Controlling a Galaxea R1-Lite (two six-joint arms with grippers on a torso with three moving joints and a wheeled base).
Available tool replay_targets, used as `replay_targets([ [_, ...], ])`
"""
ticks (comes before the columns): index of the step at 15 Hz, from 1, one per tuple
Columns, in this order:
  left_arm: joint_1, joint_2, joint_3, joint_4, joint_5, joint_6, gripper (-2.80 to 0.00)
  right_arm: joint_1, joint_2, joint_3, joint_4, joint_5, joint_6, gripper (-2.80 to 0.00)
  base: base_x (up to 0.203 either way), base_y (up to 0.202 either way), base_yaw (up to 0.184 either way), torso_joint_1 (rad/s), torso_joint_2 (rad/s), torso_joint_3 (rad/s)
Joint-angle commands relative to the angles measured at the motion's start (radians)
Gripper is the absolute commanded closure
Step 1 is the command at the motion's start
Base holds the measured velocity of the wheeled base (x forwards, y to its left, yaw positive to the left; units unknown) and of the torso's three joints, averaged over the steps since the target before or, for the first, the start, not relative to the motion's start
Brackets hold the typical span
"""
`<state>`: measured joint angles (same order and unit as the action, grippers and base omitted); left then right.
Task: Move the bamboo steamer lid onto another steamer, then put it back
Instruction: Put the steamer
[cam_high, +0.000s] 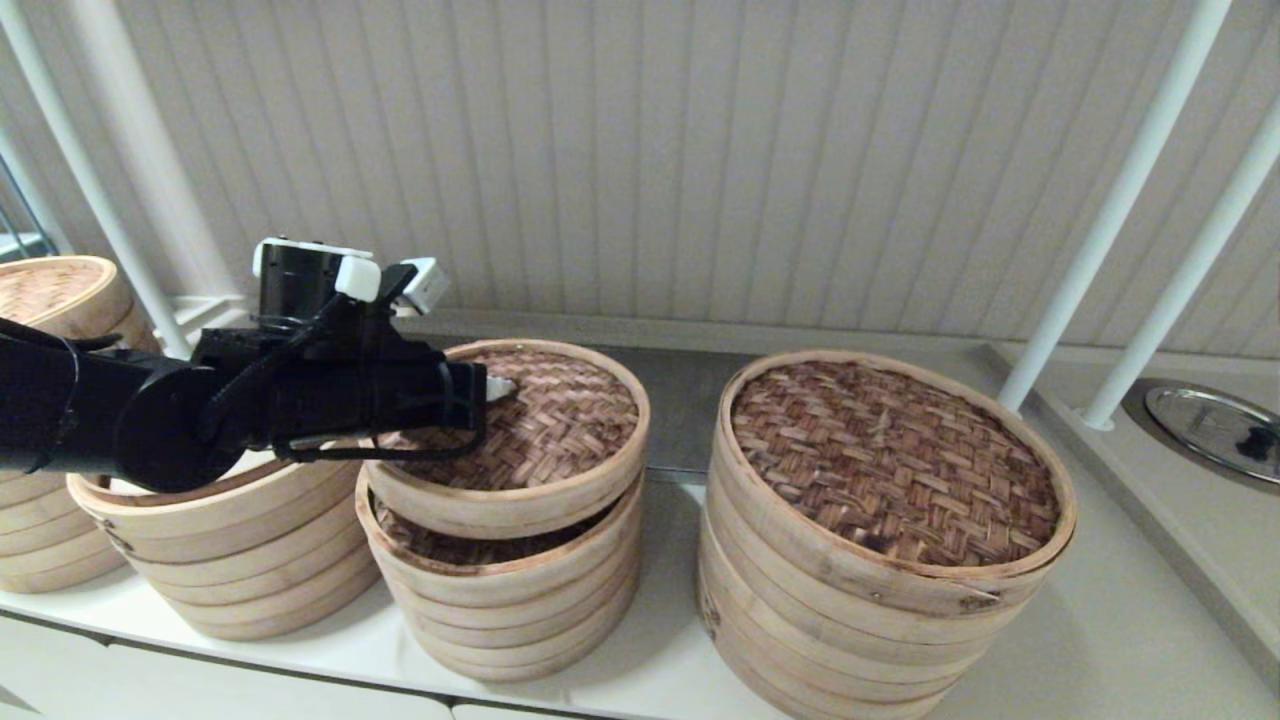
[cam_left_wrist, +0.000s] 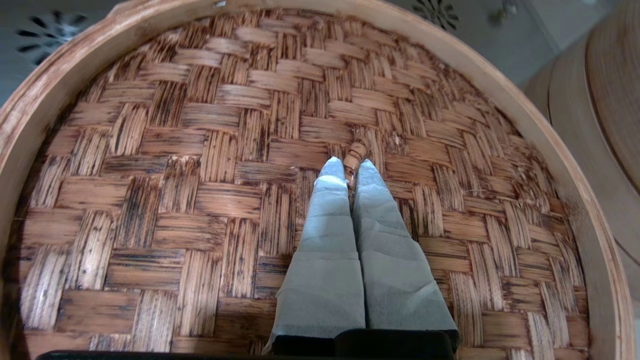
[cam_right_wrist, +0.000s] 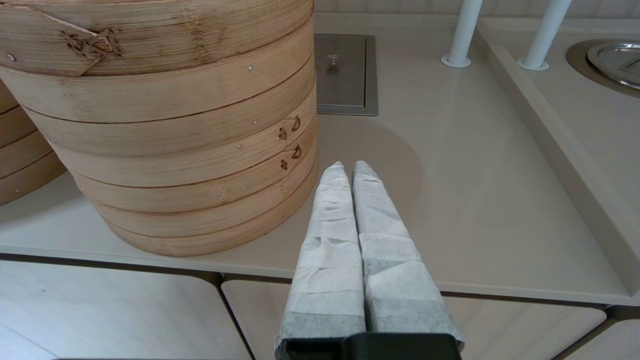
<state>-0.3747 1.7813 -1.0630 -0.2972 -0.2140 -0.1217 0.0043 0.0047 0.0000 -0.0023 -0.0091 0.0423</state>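
The bamboo steamer lid (cam_high: 560, 425), tan woven with a pale rim, hangs slightly tilted just over the smallest steamer (cam_high: 520, 600). A gap at the lid's front shows that stack's dark reddish-brown woven top (cam_high: 450, 547). Whether the lid's far edge touches it, I cannot tell. My left gripper (cam_high: 497, 388) reaches in from the left and is shut on the lid's small loop handle (cam_left_wrist: 356, 151). The lid (cam_left_wrist: 200, 200) fills the left wrist view, with the left gripper (cam_left_wrist: 352, 167) at its centre. My right gripper (cam_right_wrist: 348, 167) is shut on nothing, low by the counter's front edge.
The open steamer with a white liner (cam_high: 230, 545) stands left of the stack, under my left arm. The widest steamer (cam_high: 890, 470) stands to the right. Another steamer (cam_high: 50, 300) sits far left. White poles (cam_high: 1100, 220) and a metal disc (cam_high: 1215, 430) are at the right.
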Motion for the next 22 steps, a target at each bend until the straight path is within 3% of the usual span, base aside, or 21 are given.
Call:
replay_targets([
  [1,-0.007,0.012,0.001,-0.003,0.000,-0.001,0.00,0.000,0.001,0.002,-0.001,0.000,0.001,0.00,0.000,0.000,0.000,0.000,0.00,0.000],
  [22,-0.020,0.012,0.063,-0.046,0.001,-0.009,0.00,0.000,0.001,0.002,-0.001,0.000,0.001,0.00,0.000,0.000,0.000,0.000,0.00,0.000],
])
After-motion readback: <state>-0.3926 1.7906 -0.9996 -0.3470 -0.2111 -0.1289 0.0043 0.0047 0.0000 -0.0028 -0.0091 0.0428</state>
